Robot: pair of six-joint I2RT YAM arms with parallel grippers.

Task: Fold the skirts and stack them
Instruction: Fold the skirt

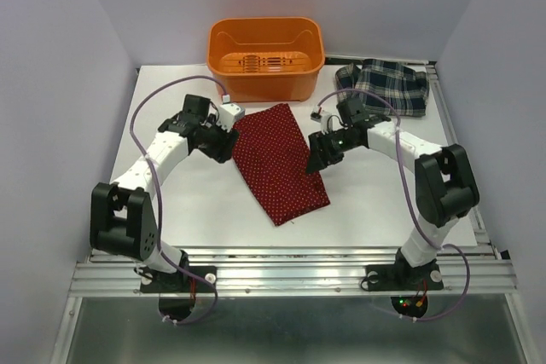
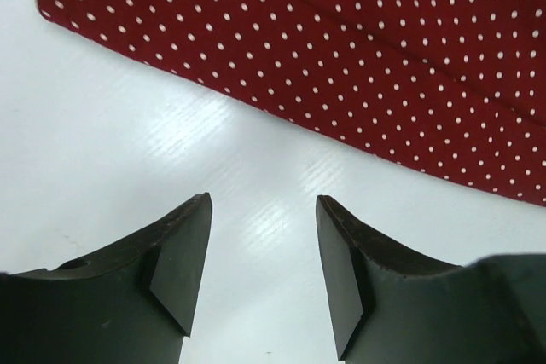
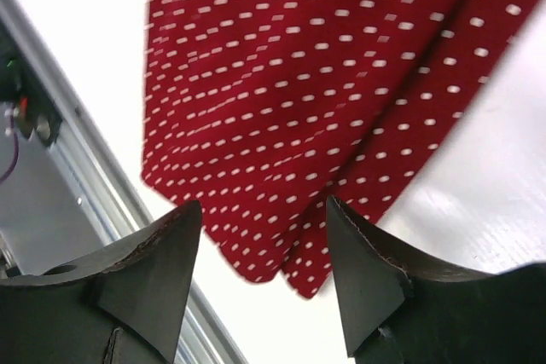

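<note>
The dark red dotted skirt (image 1: 280,161) lies folded into a long strip in the middle of the table. It also shows in the left wrist view (image 2: 358,49) and in the right wrist view (image 3: 316,91). The plaid skirt (image 1: 386,84) lies folded at the back right. My left gripper (image 1: 223,146) is open and empty, just left of the red skirt's left edge (image 2: 264,249). My right gripper (image 1: 317,159) is open and empty, at the red skirt's right edge, above its near end (image 3: 260,249).
An orange plastic bin (image 1: 265,57) stands at the back centre, just behind the red skirt. The table's metal front rail (image 1: 290,263) runs along the near edge. White walls close in the table on the left, back and right.
</note>
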